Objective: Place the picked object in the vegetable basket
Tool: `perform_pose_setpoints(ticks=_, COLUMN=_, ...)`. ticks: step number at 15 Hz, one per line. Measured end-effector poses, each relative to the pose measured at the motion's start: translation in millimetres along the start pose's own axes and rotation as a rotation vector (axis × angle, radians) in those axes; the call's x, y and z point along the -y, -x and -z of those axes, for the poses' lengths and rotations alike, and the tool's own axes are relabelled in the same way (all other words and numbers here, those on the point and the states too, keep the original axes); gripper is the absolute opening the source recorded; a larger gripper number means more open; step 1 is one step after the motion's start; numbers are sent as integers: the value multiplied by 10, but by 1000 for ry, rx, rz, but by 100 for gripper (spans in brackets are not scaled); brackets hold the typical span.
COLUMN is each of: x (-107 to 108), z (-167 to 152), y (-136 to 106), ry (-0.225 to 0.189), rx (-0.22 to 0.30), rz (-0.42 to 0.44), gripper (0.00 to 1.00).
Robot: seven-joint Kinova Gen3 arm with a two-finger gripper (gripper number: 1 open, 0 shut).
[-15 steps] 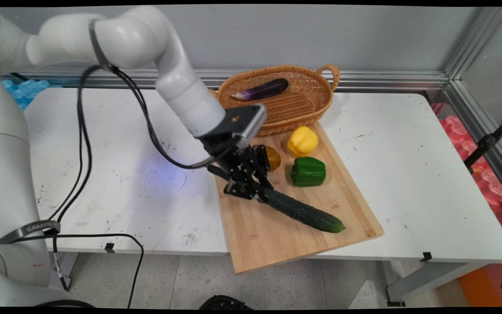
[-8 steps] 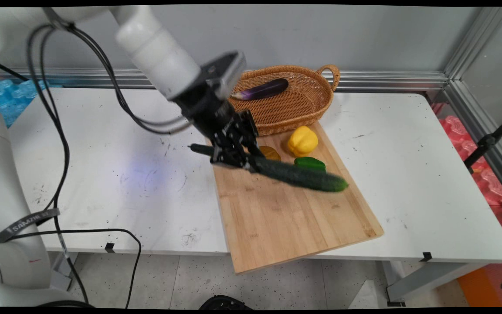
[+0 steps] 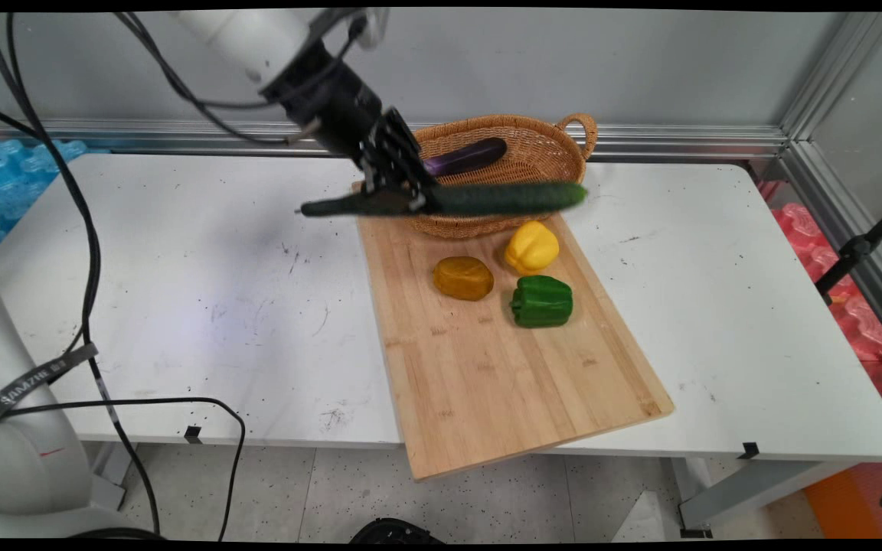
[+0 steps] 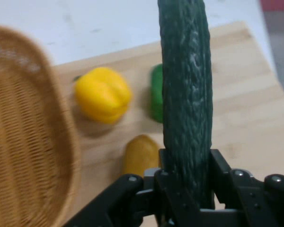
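My gripper (image 3: 403,195) (image 4: 187,177) is shut on a long dark green cucumber (image 3: 502,198) (image 4: 185,90). It holds the cucumber level in the air, over the near rim of the wicker basket (image 3: 533,172) (image 4: 23,132). A purple eggplant (image 3: 465,157) lies inside that basket. Below the cucumber, on the wooden cutting board (image 3: 487,367) (image 4: 246,109), sit a yellow pepper (image 3: 531,246) (image 4: 102,94), a green pepper (image 3: 541,301) (image 4: 155,92) and an orange-brown pepper (image 3: 463,278) (image 4: 140,153).
The board overhangs the front edge of the white table (image 3: 204,306). Black cables (image 3: 89,252) hang from the arm at the left. A metal rail (image 3: 686,141) runs along the wall behind the table.
The gripper lifted the cucumber off the board and carried it up and back toward the basket. The cucumber went from slanting to level. The orange-brown pepper came out from behind the gripper.
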Motion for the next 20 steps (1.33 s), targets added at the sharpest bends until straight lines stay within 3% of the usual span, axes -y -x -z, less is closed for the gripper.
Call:
perform_pose_setpoints(ticks=2, x=190, z=114, y=-27, ry=-60, rx=0, rz=79, gripper=0)
perform_pose_setpoints(ticks=8, x=612, z=148, y=-161, ry=-188, rx=19, rz=226, gripper=0)
perform_pose_setpoints(ticks=15, x=993, z=-118, y=-375, ry=-282, rx=78, rz=324, gripper=0)
perform_pose_setpoints(ticks=20, x=1273, z=-497, y=-552, ry=-335, rx=159, rz=371, gripper=0)
